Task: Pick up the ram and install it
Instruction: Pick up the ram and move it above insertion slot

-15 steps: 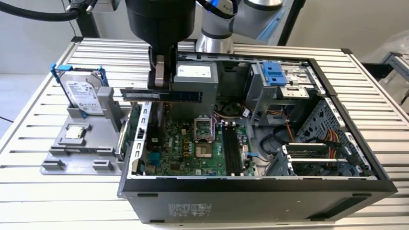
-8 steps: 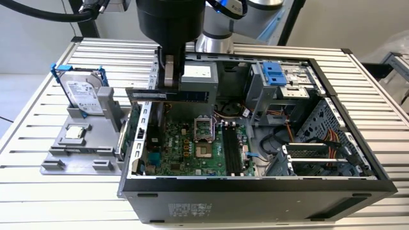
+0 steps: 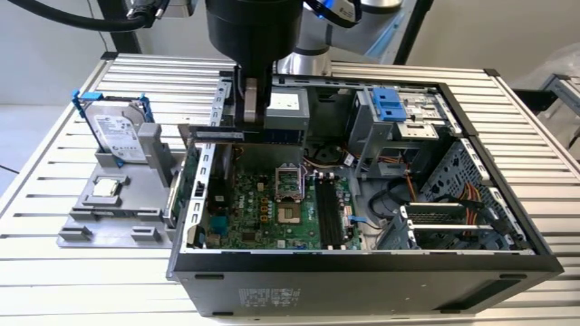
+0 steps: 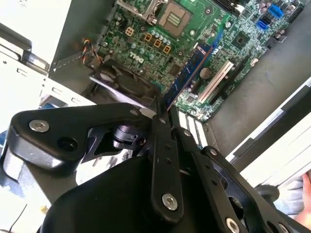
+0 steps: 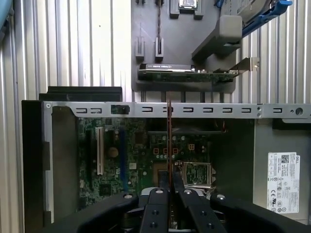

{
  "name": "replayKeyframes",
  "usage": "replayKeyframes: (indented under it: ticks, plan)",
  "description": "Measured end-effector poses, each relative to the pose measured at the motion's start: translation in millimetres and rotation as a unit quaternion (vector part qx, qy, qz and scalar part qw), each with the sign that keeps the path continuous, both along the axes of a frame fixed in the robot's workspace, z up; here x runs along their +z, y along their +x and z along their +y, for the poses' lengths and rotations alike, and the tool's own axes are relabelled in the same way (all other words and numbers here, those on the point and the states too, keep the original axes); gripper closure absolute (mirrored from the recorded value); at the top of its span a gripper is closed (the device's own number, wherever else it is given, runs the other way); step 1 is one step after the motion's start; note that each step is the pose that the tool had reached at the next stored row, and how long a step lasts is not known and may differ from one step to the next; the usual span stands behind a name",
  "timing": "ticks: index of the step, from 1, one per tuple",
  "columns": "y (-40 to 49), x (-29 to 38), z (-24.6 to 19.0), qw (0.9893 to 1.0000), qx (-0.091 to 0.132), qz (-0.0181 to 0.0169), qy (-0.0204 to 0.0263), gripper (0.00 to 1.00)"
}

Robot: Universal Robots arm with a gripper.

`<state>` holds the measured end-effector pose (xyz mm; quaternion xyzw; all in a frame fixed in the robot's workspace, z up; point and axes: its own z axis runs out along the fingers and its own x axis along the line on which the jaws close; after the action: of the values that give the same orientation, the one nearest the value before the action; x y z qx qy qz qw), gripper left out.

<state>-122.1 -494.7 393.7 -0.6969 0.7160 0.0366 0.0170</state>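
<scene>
- The step in hand looks like the carrying step: the ram (image 4: pixel 194 65) is already picked up but is not yet in a slot.
- The hand (image 4: pixel 163 111) is clamped near the middle of the ram. The two fingers are pressed tight against its flat sides, as is seen in both wrist views.
- In the first wrist view the ram (image 5: pixel 168 141) is seen edge-on as a thin line. It reaches out from the hand (image 5: pixel 168 188) towards the back wall of the computer case (image 5: pixel 146 109).
- In the exterior view the hand (image 3: pixel 252 119) hangs over the open computer case (image 3: pixel 363 261), close to its back wall. The ram (image 3: pixel 217 134) is held above the green board, not touching it.
- The long black memory slots (image 3: pixel 328 212) are found deeper inside the case, past the square chip socket (image 3: pixel 285 183). They are well apart from the ram.
- The ram seems to be held crosswise to those slots. So a turn is likely called for, then a careful line-up over one slot and a straight push down.
- A grey holder (image 3: pixel 109 210) is set on the worktop (image 3: pixel 54 272) just beside the case, with a hard drive (image 3: pixel 118 132) standing in it.
</scene>
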Motion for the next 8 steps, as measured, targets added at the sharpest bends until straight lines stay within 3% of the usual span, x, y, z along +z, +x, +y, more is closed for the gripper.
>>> replayKeyframes:
  ticks: [8]
  plan:
    - [7.7,-0.1,0.9,1.0,-0.003,0.0,0.0,1.0]
